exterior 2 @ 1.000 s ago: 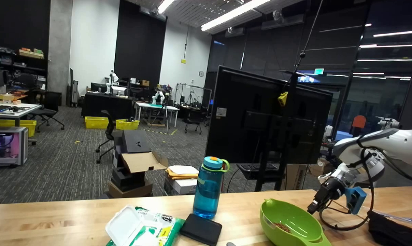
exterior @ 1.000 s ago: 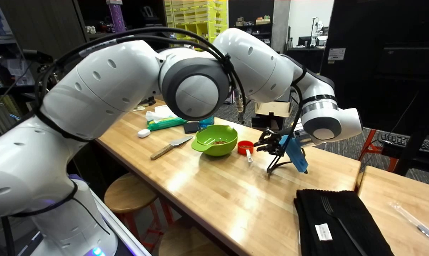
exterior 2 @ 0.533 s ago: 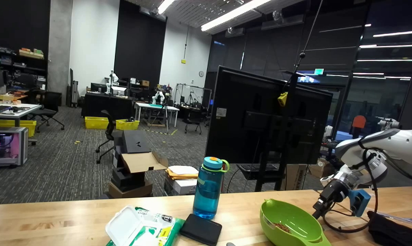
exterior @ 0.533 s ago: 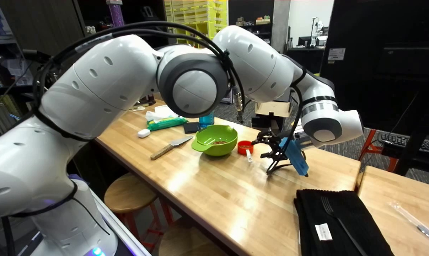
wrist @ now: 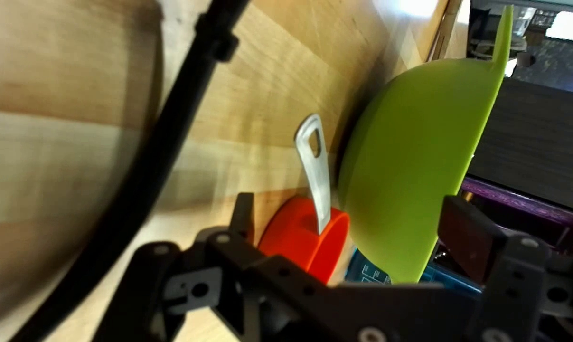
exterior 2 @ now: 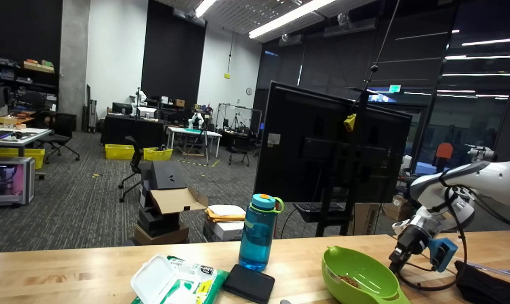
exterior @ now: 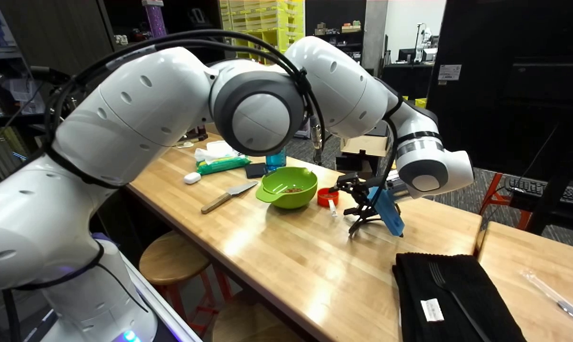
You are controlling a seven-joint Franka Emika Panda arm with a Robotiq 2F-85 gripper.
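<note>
My gripper (wrist: 355, 222) stands wide open with nothing held between its fingers. Just ahead of it sits a small red measuring cup (exterior: 327, 196) on the table, its metal handle (wrist: 315, 166) pointing outward. In the wrist view the red cup's wall (wrist: 291, 232) appears close to one black finger (wrist: 242, 214); whether they touch I cannot tell. A green bowl (exterior: 286, 197) with small brown bits inside stands beyond the cup. In an exterior view the gripper (exterior 2: 394, 262) is beside the green bowl (exterior 2: 343, 280), and the cup is hidden there.
Around the bowl are a wooden-handled knife (exterior: 229, 197), a black wallet-like item (exterior 2: 249, 283), a blue bottle (exterior 2: 259, 236) and a wipes pack (exterior: 223, 164). A black cloth (exterior: 450, 294) bearing a fork lies nearer. A black cable (wrist: 172, 118) hangs beside the gripper.
The gripper's fingers have spread from nearly together to wide apart. The hand has shifted slightly toward the red cup and lower. Cup, bowl and other table items have not moved.
</note>
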